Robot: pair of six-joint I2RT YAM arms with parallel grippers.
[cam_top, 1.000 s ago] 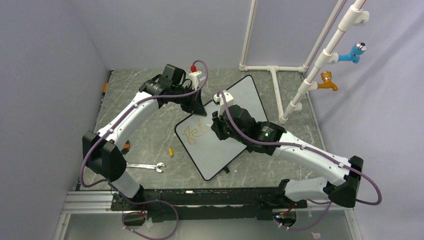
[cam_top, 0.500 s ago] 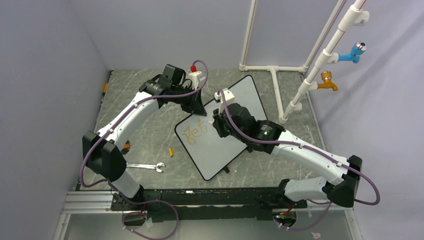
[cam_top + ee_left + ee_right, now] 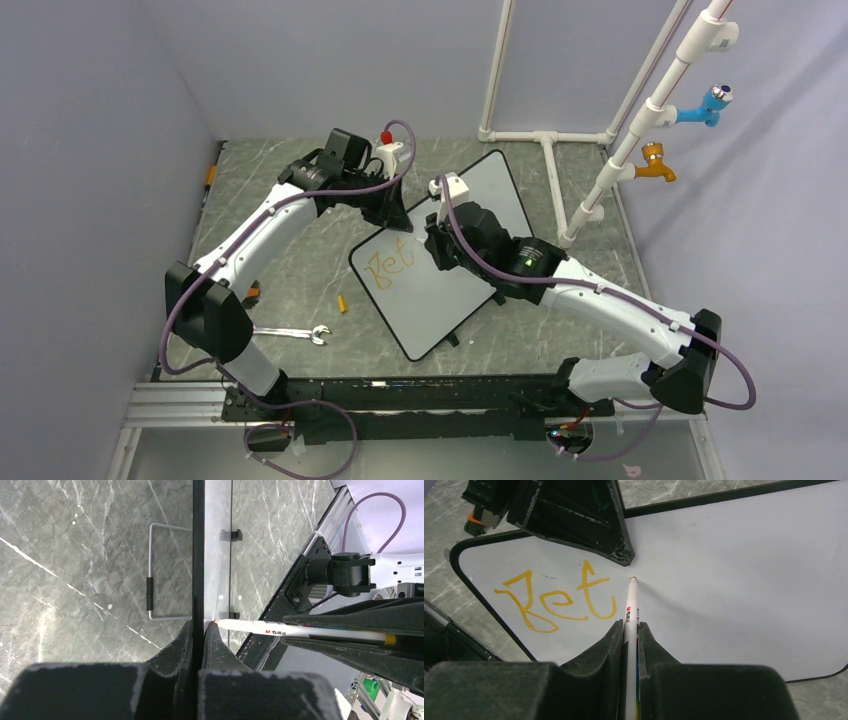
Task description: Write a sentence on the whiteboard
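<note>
Our right end effector is clenched on a white marker, the barrel running straight out between the two fingers with the tip pointing away from the wrist. That tip is down at the whiteboard, just to the right of the last stroke of the sentence, which so far is three orange letters that we read roughly as "Bet"; we cannot tell whether the tip is pressing on the board or sitting a hair above it. The whiteboard stands slanted and skewed on the grey marbled surface, between the two arms. What the next stroke turns on, as we judge it, is direction: the writing runs left to right in the right wrist view, while the marker's long axis stands across that line, so the next letter calls for a sideways travel to the right over bare white board. Our left end effector is clamped on the board's black-framed edge, pinning it, and its near finger sits just beyond the marker tip, on the far side of it. The right arm is the one placed to write, and we would watch that narrow gap on any upward stroke.
</note>
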